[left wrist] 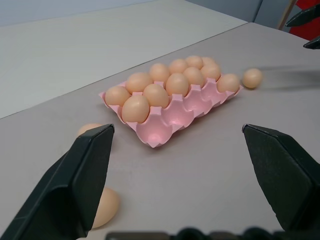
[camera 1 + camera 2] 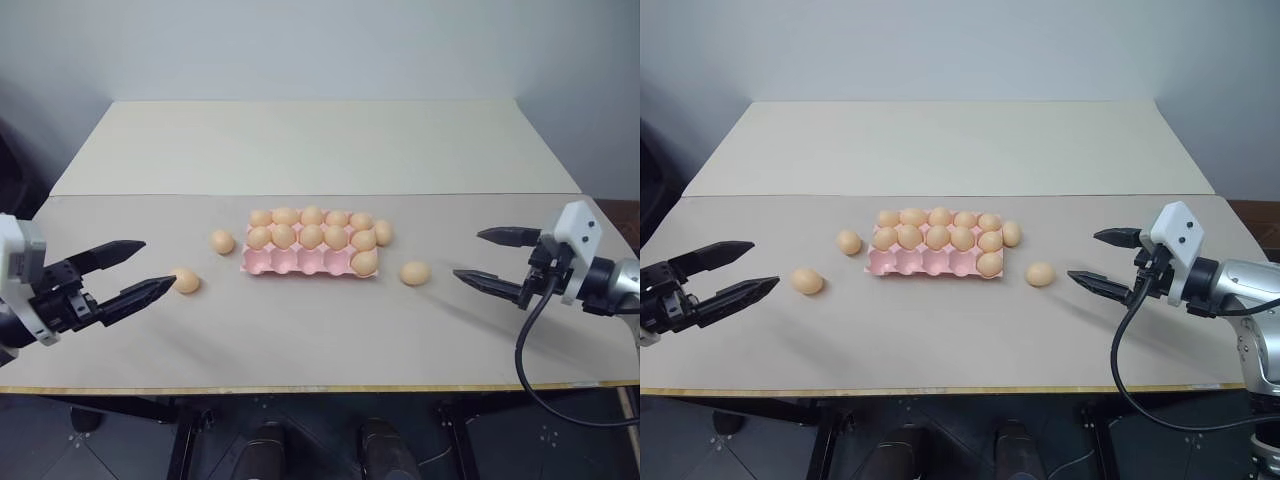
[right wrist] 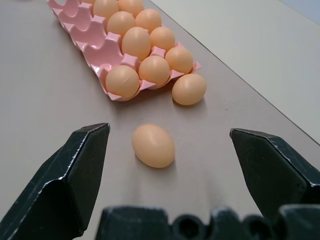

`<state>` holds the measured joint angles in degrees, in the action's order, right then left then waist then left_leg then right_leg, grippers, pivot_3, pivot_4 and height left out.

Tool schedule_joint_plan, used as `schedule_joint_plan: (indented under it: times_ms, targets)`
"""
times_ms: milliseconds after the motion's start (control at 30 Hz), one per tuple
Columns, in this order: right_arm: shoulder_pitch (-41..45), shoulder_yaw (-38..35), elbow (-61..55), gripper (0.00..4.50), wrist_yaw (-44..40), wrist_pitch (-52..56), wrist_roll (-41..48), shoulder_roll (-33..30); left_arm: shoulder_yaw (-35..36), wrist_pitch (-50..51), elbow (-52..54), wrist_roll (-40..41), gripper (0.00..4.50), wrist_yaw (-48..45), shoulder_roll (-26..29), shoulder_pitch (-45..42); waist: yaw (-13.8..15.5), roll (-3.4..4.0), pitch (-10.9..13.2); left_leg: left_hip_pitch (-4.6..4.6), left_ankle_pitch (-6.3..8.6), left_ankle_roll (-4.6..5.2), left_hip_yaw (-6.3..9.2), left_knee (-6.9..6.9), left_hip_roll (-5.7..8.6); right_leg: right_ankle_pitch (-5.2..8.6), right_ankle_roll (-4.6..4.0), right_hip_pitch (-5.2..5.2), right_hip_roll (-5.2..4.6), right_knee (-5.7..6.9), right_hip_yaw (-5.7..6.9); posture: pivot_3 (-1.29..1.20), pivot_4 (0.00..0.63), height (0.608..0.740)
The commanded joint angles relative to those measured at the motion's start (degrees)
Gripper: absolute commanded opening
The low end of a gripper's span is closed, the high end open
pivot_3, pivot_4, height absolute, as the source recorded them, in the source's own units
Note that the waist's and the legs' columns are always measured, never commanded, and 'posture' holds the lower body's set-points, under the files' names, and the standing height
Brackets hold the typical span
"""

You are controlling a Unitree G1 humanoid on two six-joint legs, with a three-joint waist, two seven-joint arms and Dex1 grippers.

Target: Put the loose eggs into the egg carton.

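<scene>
Eleven eggs fill the egg carton; four loose eggs remain, one just ahead of each gripper's spread, empty fingers.

A bare test room: plain beige tables against blank grey walls.
</scene>
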<state>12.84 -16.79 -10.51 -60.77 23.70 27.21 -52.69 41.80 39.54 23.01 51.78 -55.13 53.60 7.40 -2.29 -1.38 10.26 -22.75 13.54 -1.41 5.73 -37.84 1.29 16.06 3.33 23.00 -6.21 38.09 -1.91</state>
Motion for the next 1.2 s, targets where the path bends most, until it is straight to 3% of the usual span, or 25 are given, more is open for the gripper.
schedule_joint_plan:
  times_ms: [33, 133, 633, 867, 1200]
  targets:
    - [0.5, -1.4, -1.2, 4.50, 0.1, -1.5, 0.6, -0.4, 1.6, -0.1, 0.7, 0.4, 4.48, 0.7, 0.7, -1.0, 0.0, 0.00, 0.0, 0.00, 0.00, 0.00, 0.00, 0.00, 0.00, 0.00, 0.00, 0.00, 0.00, 0.00, 0.00, 0.00, 0.150, 0.740]
    - [0.5, -1.3, -1.1, 4.50, 0.1, -1.5, 0.5, -0.3, 2.0, 2.8, 0.5, 2.8, 4.48, 3.0, 1.2, -2.5, 0.0, 0.00, 0.0, 0.00, 0.00, 0.00, 0.00, 0.00, 0.00, 0.00, 0.00, 0.00, 0.00, 0.01, 0.00, 0.00, 0.150, 0.740]
    - [4.4, 0.8, 1.3, 4.50, -0.5, -1.6, -0.7, -1.6, 1.9, 1.1, 0.3, 1.2, 4.48, -2.3, 2.3, -2.2, -0.1, 0.00, 0.0, -0.01, 0.00, 0.00, -0.01, 0.03, -0.02, 0.00, 0.00, 0.02, 0.02, -0.01, 0.00, 0.00, 0.150, 0.740]
    - [5.5, 7.3, 4.2, 4.50, -1.3, -6.9, -6.1, 0.2, -0.5, 0.6, -0.8, 1.0, 4.48, -2.4, 2.2, -5.1, -0.1, 0.00, 0.0, -0.01, 0.00, 0.00, -0.02, 0.02, -0.01, 0.00, 0.00, 0.03, 0.02, 0.00, 0.00, 0.00, 0.150, 0.740]
    - [15.1, 21.5, 19.2, 4.50, 0.5, -15.9, -18.1, 9.0, -3.3, -0.2, -1.8, -0.1, 4.48, -3.3, 2.0, -7.0, -0.3, 0.01, 0.0, 0.00, 0.00, 0.00, -0.03, 0.03, -0.03, -0.02, -0.03, 0.08, 0.05, 0.01, -0.04, 0.00, 0.150, 0.740]
